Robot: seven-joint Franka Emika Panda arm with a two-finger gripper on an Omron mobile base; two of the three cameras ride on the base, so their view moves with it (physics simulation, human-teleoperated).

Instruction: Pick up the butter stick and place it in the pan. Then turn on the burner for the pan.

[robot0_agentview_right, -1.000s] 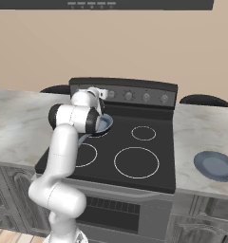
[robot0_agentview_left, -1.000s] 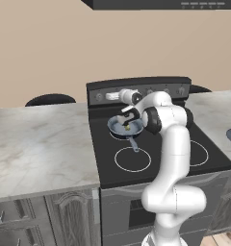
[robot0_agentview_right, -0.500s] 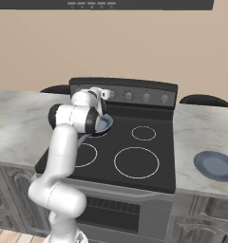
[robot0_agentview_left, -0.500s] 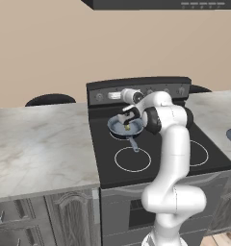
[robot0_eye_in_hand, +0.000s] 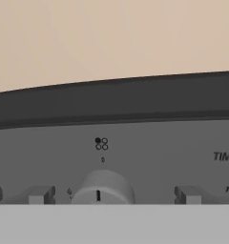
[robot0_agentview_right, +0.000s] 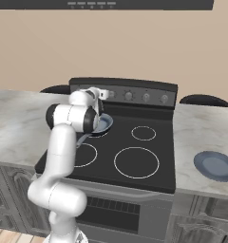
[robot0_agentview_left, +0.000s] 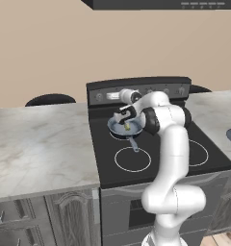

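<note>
The pan [robot0_agentview_left: 118, 129] sits on the back-left part of the black cooktop [robot0_agentview_left: 160, 163], its grey handle [robot0_agentview_left: 134, 144] pointing forward. The butter stick [robot0_agentview_left: 127, 127] lies inside it as a tiny pale-yellow block. The burner beneath is mostly covered by the pan [robot0_agentview_right: 104, 124]. My gripper [robot0_agentview_left: 118, 97] is raised behind the pan, up against the stove's control panel [robot0_agentview_right: 149, 95]. Seen from the hand, a round grey knob [robot0_eye_in_hand: 102, 188] stands between my two fingertips [robot0_eye_in_hand: 40, 195], which are wide apart, so my gripper [robot0_eye_in_hand: 114, 195] is open around it.
Four more knobs [robot0_agentview_right: 146, 97] run along the panel to the right. A blue plate [robot0_agentview_right: 215, 165] lies on the right marble counter. The front-left burner ring [robot0_agentview_left: 132, 159] and the large ring [robot0_agentview_right: 136, 162] are bare. A range hood [robot0_agentview_left: 160, 4] hangs overhead.
</note>
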